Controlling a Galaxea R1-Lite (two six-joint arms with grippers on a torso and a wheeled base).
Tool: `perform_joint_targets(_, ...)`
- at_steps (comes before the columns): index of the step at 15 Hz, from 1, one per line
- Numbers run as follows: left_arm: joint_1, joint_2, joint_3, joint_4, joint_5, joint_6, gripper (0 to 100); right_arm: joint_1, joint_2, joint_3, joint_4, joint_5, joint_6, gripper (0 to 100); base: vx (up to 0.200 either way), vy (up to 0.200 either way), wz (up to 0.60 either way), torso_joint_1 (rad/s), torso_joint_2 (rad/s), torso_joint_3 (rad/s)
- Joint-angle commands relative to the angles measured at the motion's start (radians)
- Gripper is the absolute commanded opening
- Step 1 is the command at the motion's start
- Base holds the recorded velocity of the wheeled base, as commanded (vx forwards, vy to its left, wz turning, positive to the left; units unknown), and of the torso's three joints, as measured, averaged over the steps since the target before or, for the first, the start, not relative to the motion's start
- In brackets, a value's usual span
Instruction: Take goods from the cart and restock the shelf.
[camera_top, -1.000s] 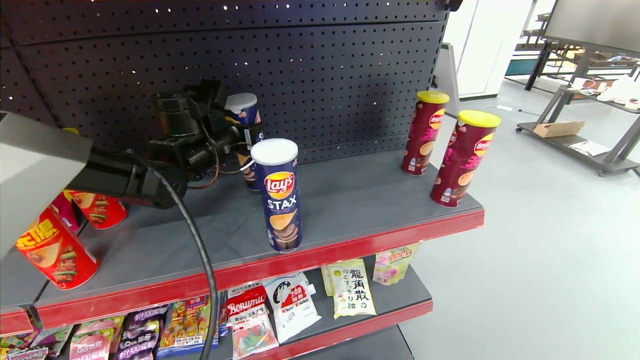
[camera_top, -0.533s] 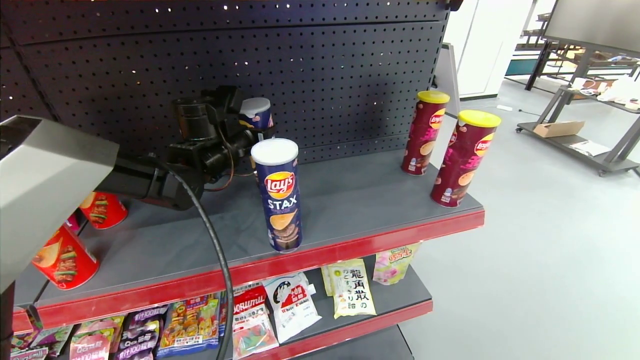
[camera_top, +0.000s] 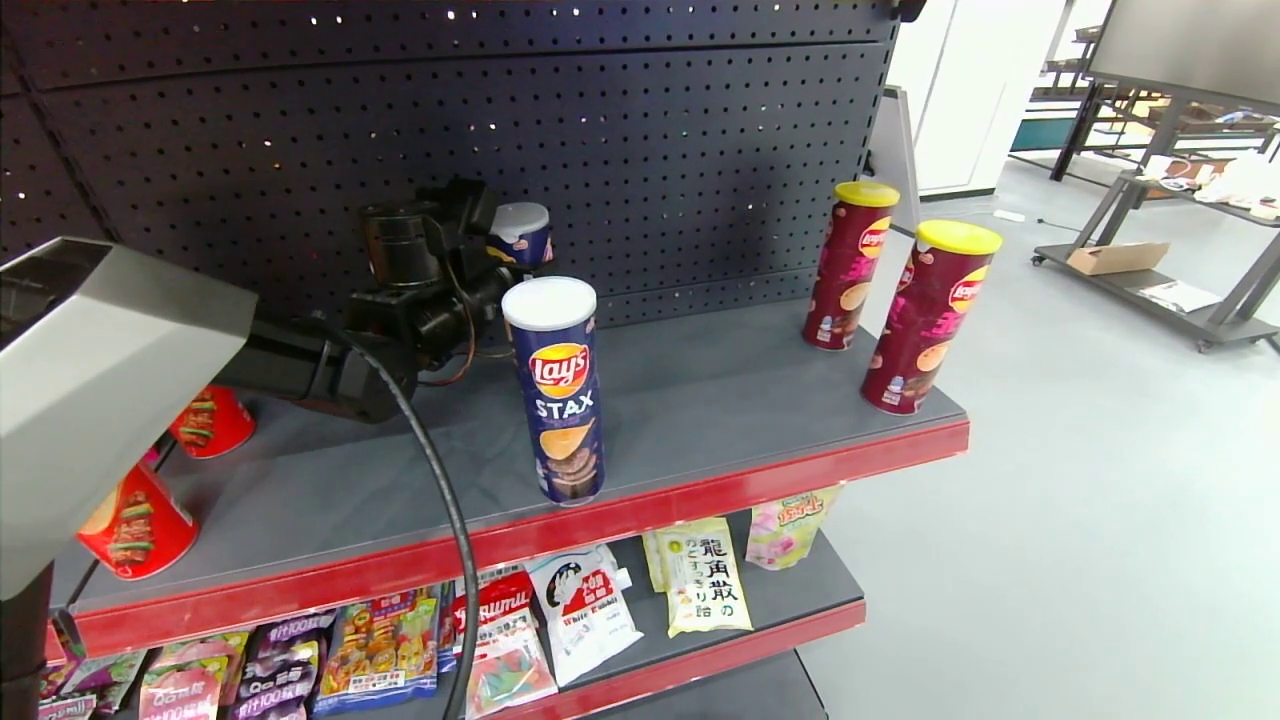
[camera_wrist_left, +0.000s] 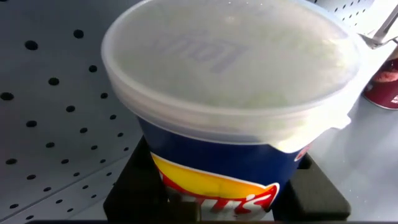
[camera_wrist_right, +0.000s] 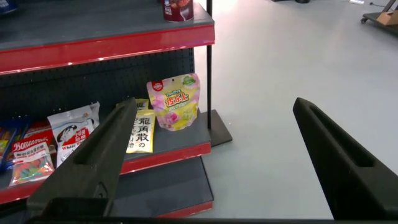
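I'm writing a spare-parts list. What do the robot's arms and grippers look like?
The left arm has a boxy grey link, then black wrist segments. A thick black cable loops down from it, and thin orange wires show at the wrist. The left gripper is black and blocky. The right gripper has two long, tapered black fingers.

The blue can has a glossy printed wall and a smooth, cloudy plastic lid. The shelf looks matt grey, its near lip glossy red. The pegboard is matt, perforated dark metal. The snack bags are shiny film.
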Motion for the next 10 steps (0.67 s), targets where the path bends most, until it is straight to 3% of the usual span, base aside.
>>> perform_joint_targets(1,-0.003,-0.001,0.0,0.0,0.002,0.001,0,0.0,0.001,0.0,0.0,0.0,0.0,100,0.0,0.0,0.0,0.0,0.0,0.0)
perform_joint_targets(10,-0.008,0.007,0.014,-0.007,0.009,0.003,0,0.0,0.001,0.0,0.0,0.0,0.0,100,0.0,0.0,0.0,0.0,0.0,0.0)
